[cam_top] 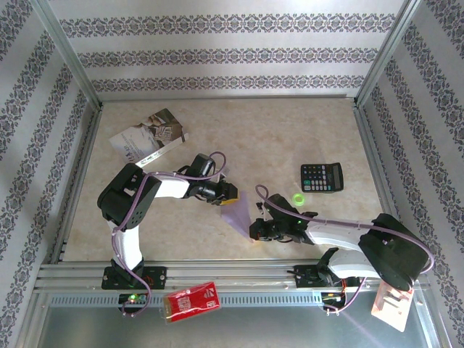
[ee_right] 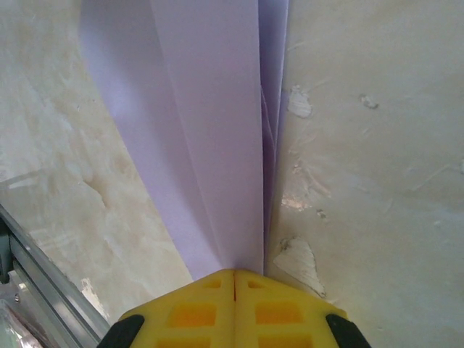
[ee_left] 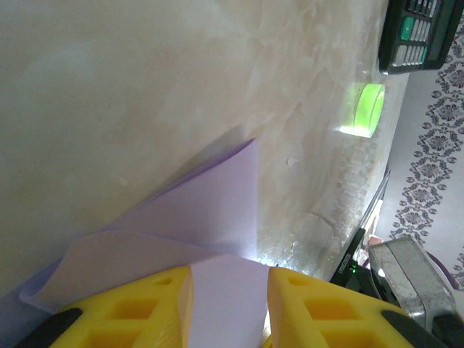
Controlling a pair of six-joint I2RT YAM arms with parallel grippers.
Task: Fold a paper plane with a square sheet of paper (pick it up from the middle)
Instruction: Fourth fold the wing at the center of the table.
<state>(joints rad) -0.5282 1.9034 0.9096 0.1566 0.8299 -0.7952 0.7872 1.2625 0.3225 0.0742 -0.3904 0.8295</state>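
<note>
The square sheet of paper (cam_top: 238, 210) is pale lilac and folded into a pointed triangle lying on the table between the two arms. My left gripper (cam_top: 230, 193) is at its upper edge. In the left wrist view its yellow fingers (ee_left: 145, 304) stand apart, with a flap of the paper (ee_left: 210, 210) in the gap of the left gripper (ee_left: 230, 272). My right gripper (cam_top: 255, 230) is at the sheet's lower tip. In the right wrist view the right gripper (ee_right: 234, 272) is pressed shut on the narrow end of the layered, creased paper (ee_right: 210, 130). The folded sheet is a paper plane.
A black calculator (cam_top: 322, 177) lies to the right, with a small green object (cam_top: 298, 199) just below it. A printed booklet (cam_top: 148, 135) lies at the back left. A red packet (cam_top: 191, 299) sits on the front rail. Metal frame rails border the table.
</note>
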